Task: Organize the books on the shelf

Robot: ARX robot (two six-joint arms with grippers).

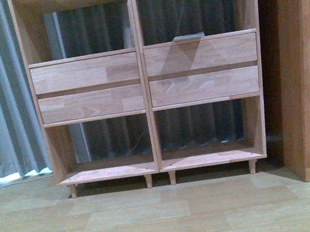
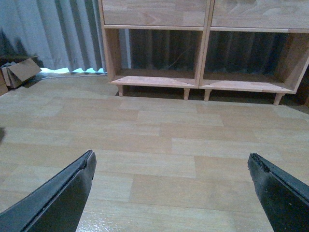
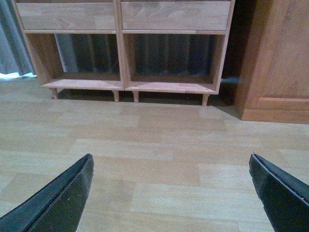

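Left pincer (image 2: pixel 170 157) hangs spread wide and empty above the wood-pattern floor (image 2: pixel 159 130), with the shelf (image 2: pixel 205 53) standing well ahead of it against a grey curtain (image 2: pixel 63 34). Right pincer (image 3: pixel 170 157) is likewise agape and holds nothing, the same shelf well ahead. A darker cabinet (image 3: pixel 275 58) stands just right of the shelf.

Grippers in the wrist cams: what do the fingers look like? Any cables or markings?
The left gripper and the right gripper look alike. Each has two matte black fingers, flat-sided wedges that taper to a narrow tip, with slightly rough edges and pale scuffs. No cables, labels or markings show. The arms themselves are outside every view.
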